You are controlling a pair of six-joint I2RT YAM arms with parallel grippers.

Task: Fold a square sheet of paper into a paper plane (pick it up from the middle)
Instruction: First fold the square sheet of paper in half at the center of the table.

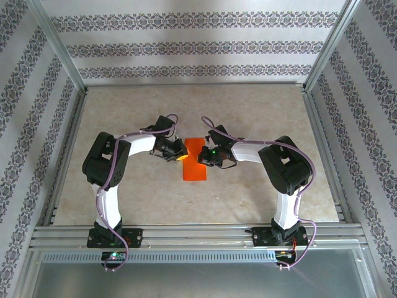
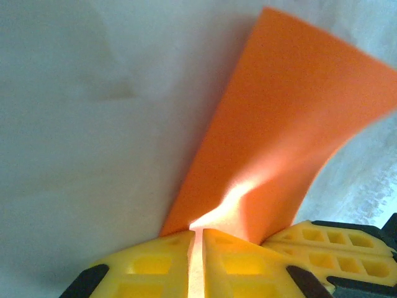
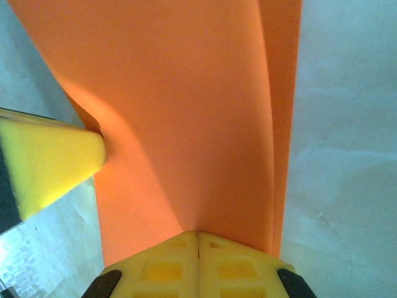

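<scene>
The square sheet of paper [image 1: 194, 162], bright orange-red and plain, now reads as a narrow upright rectangle folded double; in the right wrist view [image 3: 186, 112] two layers show along its right edge. It sits over the middle of the bench [image 1: 260, 118], pinched from both sides, and whether its lower end rests on the surface cannot be told. In the left wrist view the sheet [image 2: 291, 124] rises from the fingertips in a soft curve, lit brighter near the grip. The left hand [image 1: 182, 155] meets the sheet's left edge, its yellow fingers all but closed with the paper's edge caught at their tips [image 2: 197, 233]. The right hand [image 1: 203, 156] meets the sheet's right edge, its fingers pressed together on the paper [image 3: 197, 236]. From the right wrist, one of the left hand's yellow fingertips [image 3: 49, 161] presses into the sheet's left side, denting it. Out from the sheet, the two white and black arms bend back toward the near rail, lilac cables running along them. Around the pale marbled bench stand walls papered in grey floral bands.
</scene>
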